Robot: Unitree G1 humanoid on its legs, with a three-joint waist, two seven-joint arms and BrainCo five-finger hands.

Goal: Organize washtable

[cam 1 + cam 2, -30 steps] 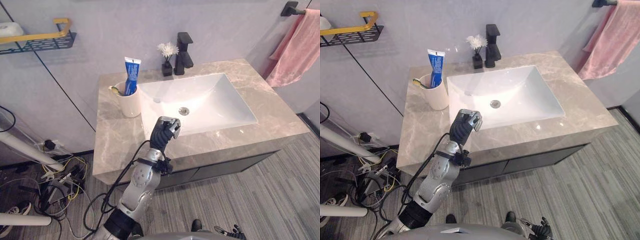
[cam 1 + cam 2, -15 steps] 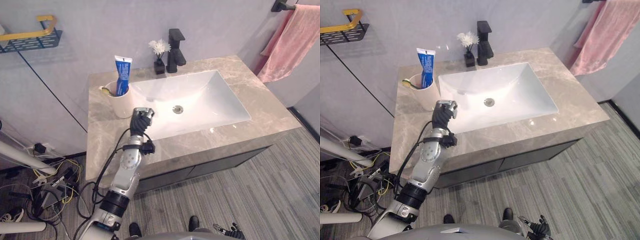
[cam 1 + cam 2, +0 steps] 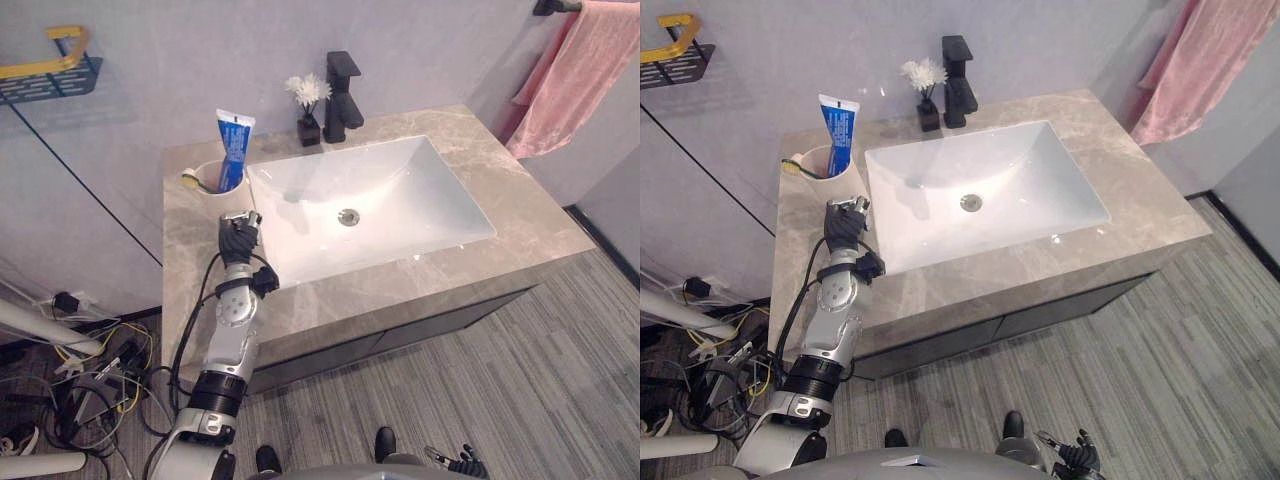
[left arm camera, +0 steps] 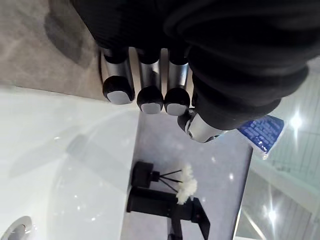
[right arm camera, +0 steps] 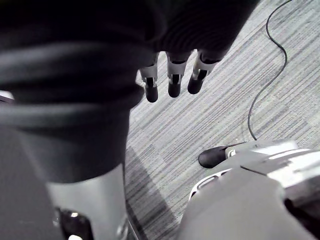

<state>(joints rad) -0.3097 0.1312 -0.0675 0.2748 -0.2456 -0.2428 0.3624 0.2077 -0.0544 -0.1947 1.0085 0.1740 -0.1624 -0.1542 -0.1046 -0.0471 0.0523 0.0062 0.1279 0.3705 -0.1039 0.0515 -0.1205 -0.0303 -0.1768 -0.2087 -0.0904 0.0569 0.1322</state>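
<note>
We see a washtable (image 3: 520,215) with a grey-brown marbled top and a white rectangular sink (image 3: 400,190) set in it. At its back left a white cup (image 3: 207,183) holds an upright blue toothpaste tube (image 3: 232,150) and a toothbrush (image 3: 188,178). Our left hand (image 3: 238,240) hovers just in front of the cup, fingers curled on nothing. A black faucet (image 3: 342,85) stands behind the sink. Our right hand (image 5: 173,75) hangs loose-fingered over the floor (image 5: 225,115)
</note>
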